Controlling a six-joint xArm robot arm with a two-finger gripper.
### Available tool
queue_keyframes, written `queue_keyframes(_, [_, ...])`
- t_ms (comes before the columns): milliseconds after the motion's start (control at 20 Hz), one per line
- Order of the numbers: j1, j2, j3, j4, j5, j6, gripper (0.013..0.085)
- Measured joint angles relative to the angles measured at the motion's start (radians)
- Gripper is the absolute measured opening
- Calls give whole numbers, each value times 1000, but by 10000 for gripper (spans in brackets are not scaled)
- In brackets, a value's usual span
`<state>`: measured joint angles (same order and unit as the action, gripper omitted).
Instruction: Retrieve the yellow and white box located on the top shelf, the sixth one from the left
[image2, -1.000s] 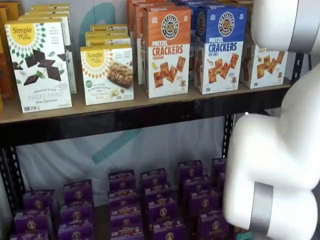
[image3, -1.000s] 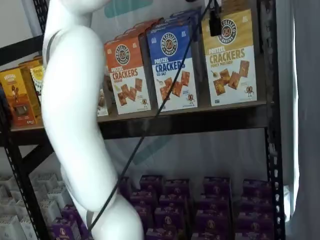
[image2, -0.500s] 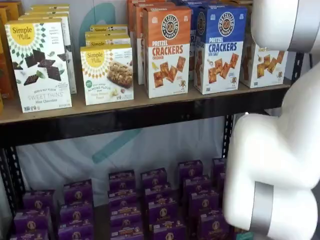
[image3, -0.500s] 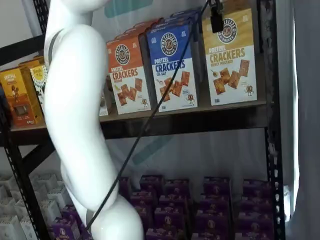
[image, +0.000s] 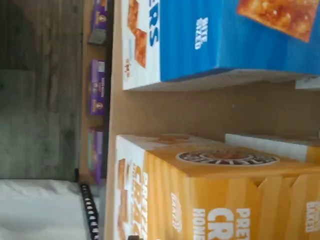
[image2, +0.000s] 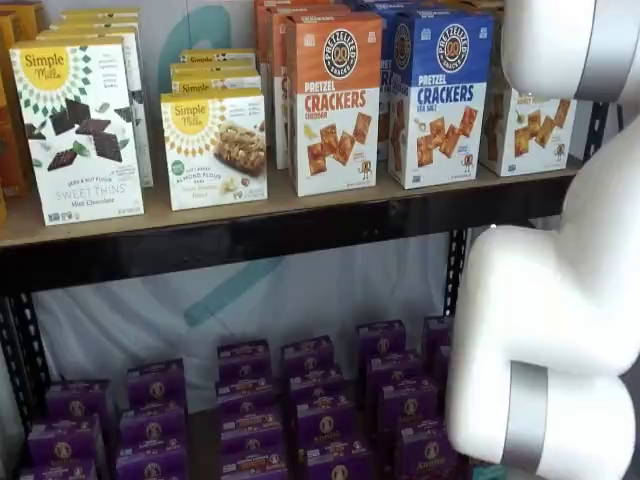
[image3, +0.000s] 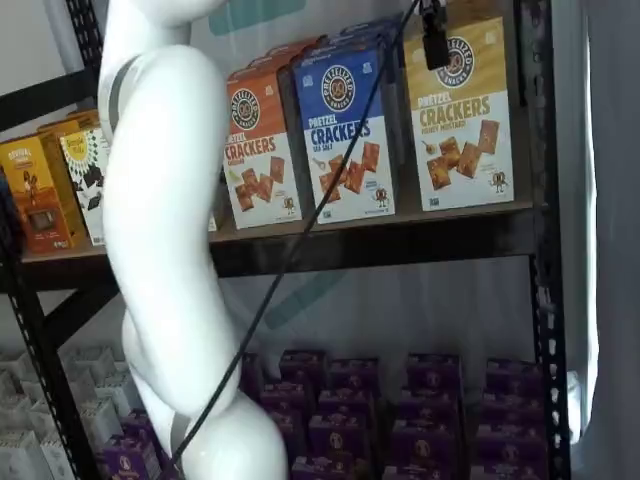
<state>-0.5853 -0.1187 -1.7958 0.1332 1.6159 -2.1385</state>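
Yellow and white box (image3: 459, 115), tall cardboard

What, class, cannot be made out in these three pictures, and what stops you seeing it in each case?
- The gripper: in a shelf view only one black finger hangs from the top edge; any gap is cut off.
- The yellow and white box: in a shelf view the white arm hides its upper half.
- The same box in the wrist view: its lettering is cut by the picture's edge.
- The purple boxes in the wrist view: print blurred, too small.

The yellow and white box (image3: 460, 115) reads "PRETZEL CRACKERS"; white box (image2: 78, 130) reads "Simple Mills SWEET THINS"
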Motion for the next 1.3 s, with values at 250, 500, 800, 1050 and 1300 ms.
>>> queue_keyframes(250, [17, 33, -65, -60, 84, 9, 850])
queue_keyframes(500, [22, 33, -70, -80, 106, 10, 850])
queue_keyframes(800, [24, 28, -63, -84, 110, 12, 850])
queue_keyframes(1050, [29, 14, -37, -90, 100, 15, 850])
queue_keyframes(1300, [30, 6, -24, -88, 96, 17, 770])
